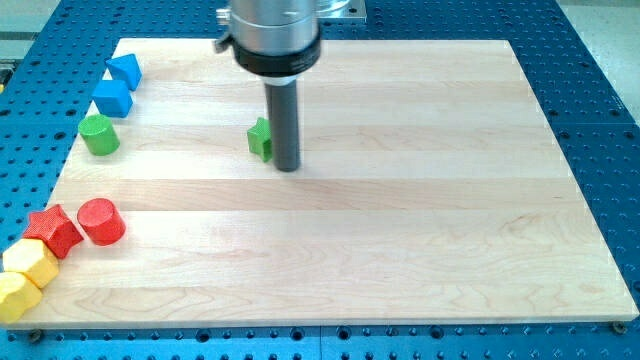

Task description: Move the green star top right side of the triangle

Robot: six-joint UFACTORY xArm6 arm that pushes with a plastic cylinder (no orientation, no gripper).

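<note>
The green star (260, 138) lies on the wooden board (420, 200) a little left of centre, toward the view's top; the rod hides its right half. My tip (287, 167) rests on the board right against the star's right side. The blue triangle (125, 70) sits at the board's top left corner, far to the left of the star.
Along the left edge lie a blue cube (112, 98) and a green cylinder (99, 134). At the bottom left are a red cylinder (101, 221), a red star (53, 230) and two yellow blocks (30, 262) (15, 295). The arm's grey body (272, 35) hangs over the board's top edge.
</note>
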